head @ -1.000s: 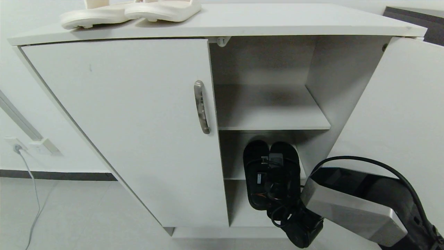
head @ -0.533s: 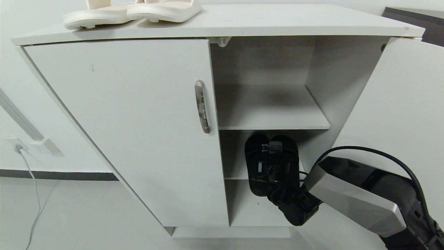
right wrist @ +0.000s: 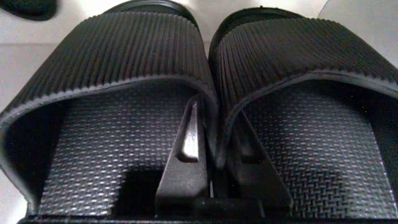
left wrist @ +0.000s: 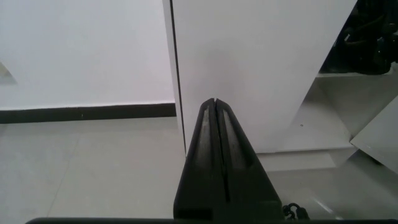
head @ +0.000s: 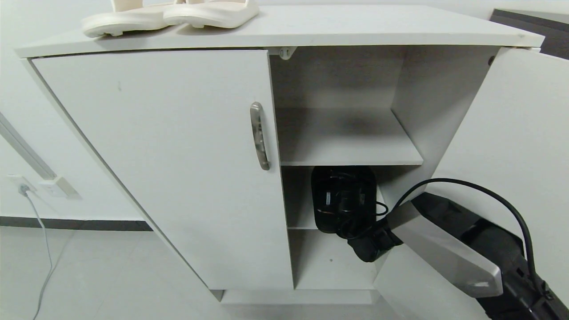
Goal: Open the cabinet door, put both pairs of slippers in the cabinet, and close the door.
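Your right gripper (right wrist: pixel 214 137) clamps the black slippers (head: pixel 342 200) by their inner edges, arm slanting in from lower right, holding them in the cabinet (head: pixel 311 26) under its shelf (head: pixel 346 151); left gripper (left wrist: pixel 214 106) is pinched closed.

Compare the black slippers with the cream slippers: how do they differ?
Colour: the black slippers are dark, the cream slippers pale. Place: the black pair is inside the cabinet's open side, under the upper shelf; the cream pair lies on the cabinet top. State: the right gripper pinches the black pair with its fingers; nothing holds the cream pair. Both pairs lie side by side.
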Available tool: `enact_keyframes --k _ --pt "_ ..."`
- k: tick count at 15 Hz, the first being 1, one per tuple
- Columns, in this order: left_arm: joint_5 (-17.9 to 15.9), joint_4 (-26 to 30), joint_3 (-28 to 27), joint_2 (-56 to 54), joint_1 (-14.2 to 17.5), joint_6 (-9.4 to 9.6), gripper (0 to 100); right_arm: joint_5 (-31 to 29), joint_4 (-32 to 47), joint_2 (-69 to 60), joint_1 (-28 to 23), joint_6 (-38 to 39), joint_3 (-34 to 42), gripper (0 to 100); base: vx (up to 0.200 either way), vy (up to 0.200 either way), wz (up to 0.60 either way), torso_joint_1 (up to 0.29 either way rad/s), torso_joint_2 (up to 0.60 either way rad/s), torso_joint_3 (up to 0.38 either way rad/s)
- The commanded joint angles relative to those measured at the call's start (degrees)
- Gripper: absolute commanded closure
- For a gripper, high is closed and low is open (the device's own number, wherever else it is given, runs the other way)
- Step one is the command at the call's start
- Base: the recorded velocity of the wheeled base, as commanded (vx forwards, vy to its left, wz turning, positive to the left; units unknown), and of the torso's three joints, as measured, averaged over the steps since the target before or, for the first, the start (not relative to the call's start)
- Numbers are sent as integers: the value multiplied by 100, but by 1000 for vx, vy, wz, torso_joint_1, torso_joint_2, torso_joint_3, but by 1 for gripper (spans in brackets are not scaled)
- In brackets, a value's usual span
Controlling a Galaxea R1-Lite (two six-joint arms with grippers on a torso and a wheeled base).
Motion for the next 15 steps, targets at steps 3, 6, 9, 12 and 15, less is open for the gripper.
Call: enact_keyframes --k 3,6,9,12,15 --pt "0 -1 1 0 1 -1 100 -9 93 224 -35 -1 -348 100 0 0 0 0 0 0" --pt "0 -1 1 0 1 -1 100 -18 101 267 -43 -1 -356 100 0 0 0 0 0 0" --pt "0 -1 1 0 1 -18 100 -18 101 303 -43 -1 -356 100 0 0 0 0 0 0" --pt "0 -1 1 0 1 -18 100 -36 101 311 -43 -1 -348 0 0 0 0 0 0 0" --pt "9 -1 1 0 1 -62 100 -168 -22 127 -8 -10 -22 0 0 0 0 0 0 0"
